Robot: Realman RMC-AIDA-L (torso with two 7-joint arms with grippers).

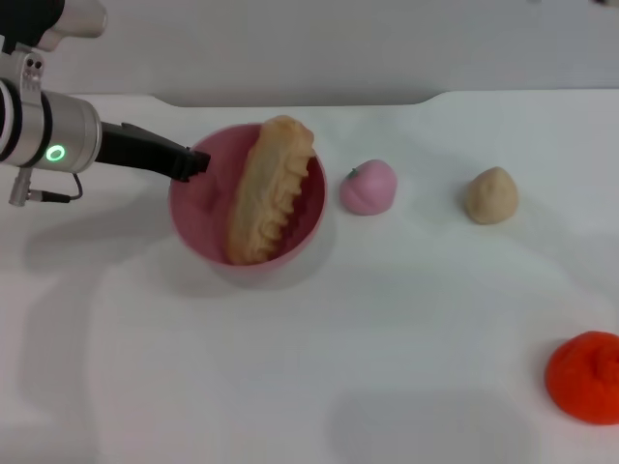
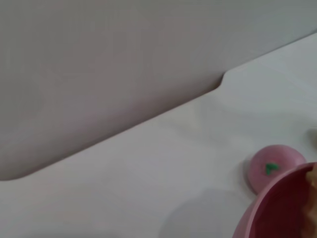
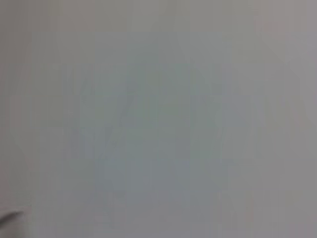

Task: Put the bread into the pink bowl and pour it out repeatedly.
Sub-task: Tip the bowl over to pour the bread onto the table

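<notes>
The left gripper holds the pink bowl (image 1: 198, 227) above a white table that carries the peach (image 1: 368, 187), beige lump (image 1: 491, 196) and orange blob (image 1: 586, 376).

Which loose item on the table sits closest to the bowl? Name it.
The pink fruit, just right of the bowl; the beige lump and orange blob lie farther right.

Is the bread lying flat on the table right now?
No, the bread is propped inside the pink bowl in the head view, its far end sticking up over the rim, with the left gripper at the bowl's left edge.
</notes>
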